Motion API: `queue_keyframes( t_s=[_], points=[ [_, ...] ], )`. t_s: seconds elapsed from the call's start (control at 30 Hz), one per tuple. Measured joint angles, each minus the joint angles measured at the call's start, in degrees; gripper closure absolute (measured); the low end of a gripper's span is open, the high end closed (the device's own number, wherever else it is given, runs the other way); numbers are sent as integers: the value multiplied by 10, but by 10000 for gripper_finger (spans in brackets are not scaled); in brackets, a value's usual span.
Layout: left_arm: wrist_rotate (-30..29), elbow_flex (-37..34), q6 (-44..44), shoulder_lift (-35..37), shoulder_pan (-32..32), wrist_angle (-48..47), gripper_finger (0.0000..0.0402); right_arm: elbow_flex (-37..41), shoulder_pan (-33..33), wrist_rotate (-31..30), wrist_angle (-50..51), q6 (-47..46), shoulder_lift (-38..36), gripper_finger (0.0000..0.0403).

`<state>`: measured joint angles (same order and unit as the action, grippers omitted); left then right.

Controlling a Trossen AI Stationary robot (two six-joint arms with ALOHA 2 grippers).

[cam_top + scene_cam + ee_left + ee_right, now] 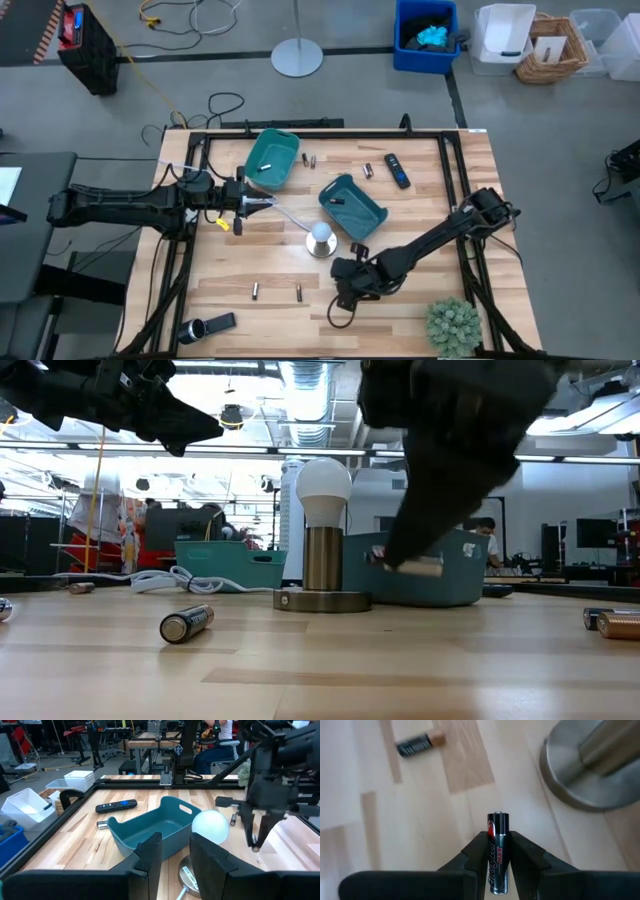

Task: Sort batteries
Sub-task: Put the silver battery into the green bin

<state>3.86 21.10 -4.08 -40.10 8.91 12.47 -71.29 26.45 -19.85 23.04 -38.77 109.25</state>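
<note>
My right gripper [340, 290] hangs over the near middle of the table, in front of the lamp, shut on a black battery [497, 845]. My left gripper [175, 857] waits shut on the lamp's white cord, raised at the table's left between the two teal bins [272, 158] [352, 207]. Loose batteries lie on their sides on the wood: two near the front [255, 291] [298, 292] and four at the back [308, 158] [368, 171]. A battery [336, 201] also lies inside the right bin. My right gripper pinches the battery's black body [497, 862] between its two fingers. The battery lies across the fingers, and its silver-capped end [498, 816] sticks out past the fingertips. The fingers slant down from the table's right side, and the battery hangs clear of the wood.
A lamp with a white bulb [321, 235] on a round metal base [590, 775] stands just beyond my right gripper. A black remote [397, 170] lies at the back right, a flashlight [205, 327] at the front left, a green plant [453, 325] at the front right.
</note>
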Motion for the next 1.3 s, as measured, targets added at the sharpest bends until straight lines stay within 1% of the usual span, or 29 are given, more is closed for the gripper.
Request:
queue_keyframes(
  t_s=[0.13, 0.33, 0.47, 0.73, 0.97, 1.13, 1.3],
  points=[
    [0, 0, 0, 0, 0, 0, 308, 0, 0, -9, -10, 13, -17, 306],
    [0, 0, 0, 0, 0, 1, 308, -2, -12, -17, -48, 58, -29, 306],
    [0, 0, 0, 0, 0, 1, 308, -25, -25, -17, -50, 100, -29, 306],
    [0, 0, 0, 0, 0, 1, 308, -102, -56, -16, -38, 222, -29, 306],
    [0, 0, 2, 0, 0, 4, 308, -159, -103, -16, -46, 369, -29, 306],
    [-8, 0, 14, 1, 0, 16, 308, -174, -147, -16, -81, 451, -29, 306],
    [-14, 0, 19, 28, 0, 8, 308, -174, -196, -14, -106, 505, -29, 306]
  ],
)
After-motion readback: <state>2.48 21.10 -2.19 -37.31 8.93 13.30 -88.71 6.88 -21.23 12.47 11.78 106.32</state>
